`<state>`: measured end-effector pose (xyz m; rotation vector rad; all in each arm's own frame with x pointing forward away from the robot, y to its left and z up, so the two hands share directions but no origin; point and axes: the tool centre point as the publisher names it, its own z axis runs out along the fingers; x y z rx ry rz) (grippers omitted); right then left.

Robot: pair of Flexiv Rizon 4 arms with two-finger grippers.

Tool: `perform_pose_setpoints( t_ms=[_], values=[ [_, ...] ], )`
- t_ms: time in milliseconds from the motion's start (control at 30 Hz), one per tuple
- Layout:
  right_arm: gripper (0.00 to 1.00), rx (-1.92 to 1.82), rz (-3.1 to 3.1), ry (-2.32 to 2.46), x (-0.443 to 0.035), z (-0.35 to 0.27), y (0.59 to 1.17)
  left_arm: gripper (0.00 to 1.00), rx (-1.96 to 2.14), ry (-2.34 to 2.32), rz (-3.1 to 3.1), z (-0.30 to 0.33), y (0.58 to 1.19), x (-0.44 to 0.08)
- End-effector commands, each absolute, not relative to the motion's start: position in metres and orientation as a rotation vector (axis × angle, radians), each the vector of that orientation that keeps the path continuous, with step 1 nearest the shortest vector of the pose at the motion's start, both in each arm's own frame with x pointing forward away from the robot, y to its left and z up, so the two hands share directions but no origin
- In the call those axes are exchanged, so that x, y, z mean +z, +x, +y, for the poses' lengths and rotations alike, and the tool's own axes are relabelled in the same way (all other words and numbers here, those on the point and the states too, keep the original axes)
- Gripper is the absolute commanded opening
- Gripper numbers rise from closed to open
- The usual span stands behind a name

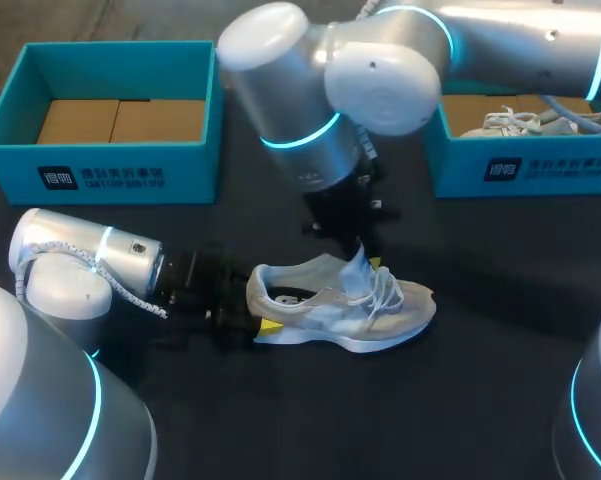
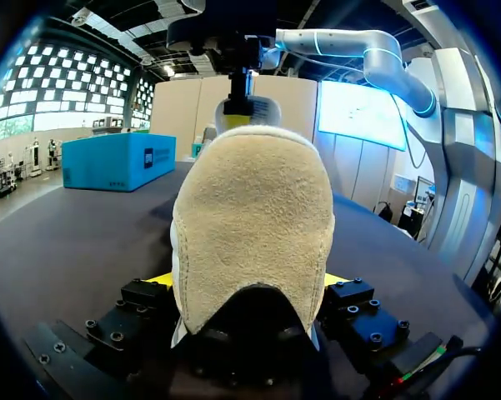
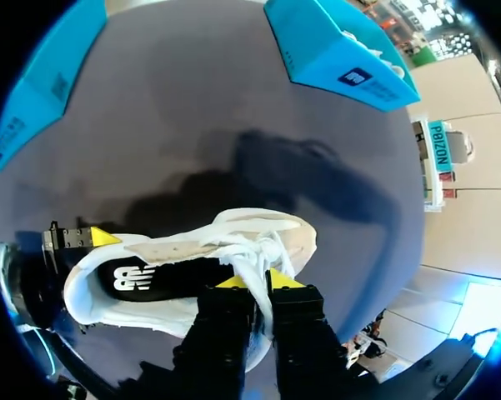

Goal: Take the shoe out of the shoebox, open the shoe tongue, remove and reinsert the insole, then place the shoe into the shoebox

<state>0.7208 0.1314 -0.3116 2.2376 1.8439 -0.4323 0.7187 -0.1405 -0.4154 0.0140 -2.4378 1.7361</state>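
**Head view.** Shoe (image 1: 340, 305): stood on its sole near the middle of the table (image 1: 500, 400), heel toward the left edge, toe toward the right. Left gripper (image 1: 242, 318): clamped on the heel from both sides. Right gripper (image 1: 365, 262): set down from above on the lacing. Left shoebox (image 1: 110, 170): at the far-left corner, no shoe in it. Right shoebox (image 1: 520, 175): at the far-right corner, with a second shoe (image 1: 510, 122) inside.

**Left wrist view.** The space between the fingers is filled by the suede heel (image 2: 250, 225), with both yellow fingertips (image 2: 162, 279) pressed against it.

**Right wrist view.** The fingers are nearly together, with a white strip pinched between them. It is taken to be the tongue (image 3: 254, 254), though a lace cannot be ruled out. The dark insole (image 3: 162, 279) is seen in the opening.

**Step in hand, as judged.** Opening the tongue. It is best drawn up and toward the toe while the heel is held firmly, so that the shoe is not lifted off the table. The laces should be left slack enough for the insole to be fully exposed.
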Motion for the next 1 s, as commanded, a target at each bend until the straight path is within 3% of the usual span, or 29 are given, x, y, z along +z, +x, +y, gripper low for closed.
perform_pose_setpoints(
  t_ms=[33, 1000],
  values=[
    [0.02, -0.367, 1.791, 2.340, -0.315, 0.125, 0.717, 0.00, 1.737, 0.014, -2.437, -0.142, 0.720, -0.419],
    [0.00, 0.308, 2.150, 2.635, -0.325, 0.079, 0.730, 0.00, 1.737, 0.014, -2.437, -0.142, 0.720, -0.419]
  ],
)
